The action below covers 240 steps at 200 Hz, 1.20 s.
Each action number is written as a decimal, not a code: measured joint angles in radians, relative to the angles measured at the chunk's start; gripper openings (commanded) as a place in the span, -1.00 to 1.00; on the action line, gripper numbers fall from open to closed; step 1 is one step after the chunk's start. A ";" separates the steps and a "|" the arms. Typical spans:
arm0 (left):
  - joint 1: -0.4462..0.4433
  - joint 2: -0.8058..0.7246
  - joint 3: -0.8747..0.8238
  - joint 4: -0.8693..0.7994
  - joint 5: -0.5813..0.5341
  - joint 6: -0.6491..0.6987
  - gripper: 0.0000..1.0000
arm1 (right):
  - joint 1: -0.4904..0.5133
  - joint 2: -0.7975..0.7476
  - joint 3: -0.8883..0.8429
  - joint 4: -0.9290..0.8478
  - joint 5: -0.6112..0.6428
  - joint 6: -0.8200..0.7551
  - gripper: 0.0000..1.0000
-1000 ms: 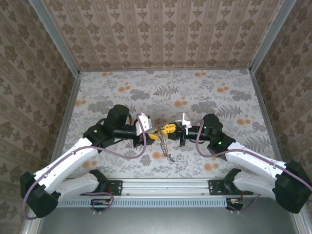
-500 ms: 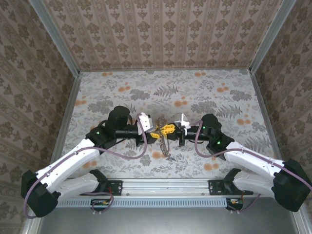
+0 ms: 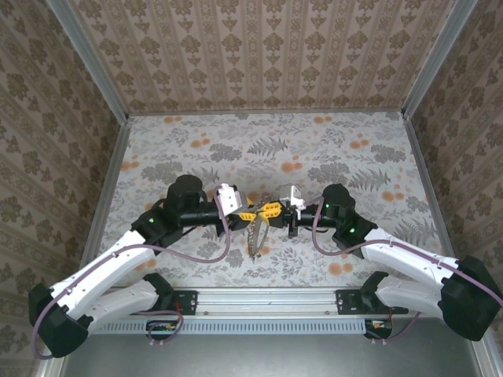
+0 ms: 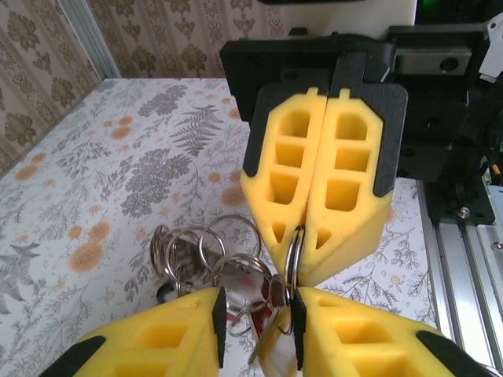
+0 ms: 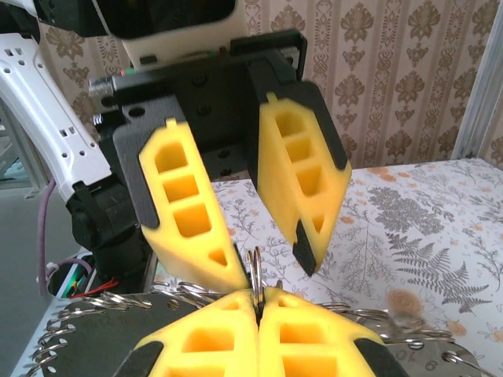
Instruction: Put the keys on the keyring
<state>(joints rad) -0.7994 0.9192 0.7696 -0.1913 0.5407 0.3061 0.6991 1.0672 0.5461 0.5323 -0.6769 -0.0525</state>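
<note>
Right hand [image 5: 258,298] pinches keyring [image 5: 254,271] between parted fingers of left hand [image 5: 269,267].

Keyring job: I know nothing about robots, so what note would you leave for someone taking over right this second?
Right gripper: shut on a thin metal ring, above the table.
Left gripper: jaws apart, one either side of that ring, facing the right one.
Bunch of rings and keys hangs just below them.
Done: ring picked up and pinched.
Still to do: thread the keys on; how many are already on, I cannot tell.
</note>
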 measured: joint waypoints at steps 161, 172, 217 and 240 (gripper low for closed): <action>-0.052 -0.007 -0.168 0.179 -0.029 -0.099 -0.21 | 0.000 -0.014 0.000 -0.010 0.000 0.000 -1.00; -0.058 0.001 -0.168 0.190 -0.029 -0.101 -0.27 | 0.000 -0.014 0.000 -0.010 0.000 0.000 -1.00; -0.065 0.011 -0.169 0.216 -0.034 -0.105 -0.25 | 0.000 -0.014 0.000 -0.012 0.000 0.000 -1.00; -0.065 0.011 -0.179 0.245 -0.041 -0.105 -0.18 | 0.000 -0.014 0.000 -0.019 0.000 -0.001 -1.00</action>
<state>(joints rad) -0.8646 0.9302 0.5903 0.0532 0.4999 0.2008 0.6987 1.0527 0.5461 0.5137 -0.6773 -0.0532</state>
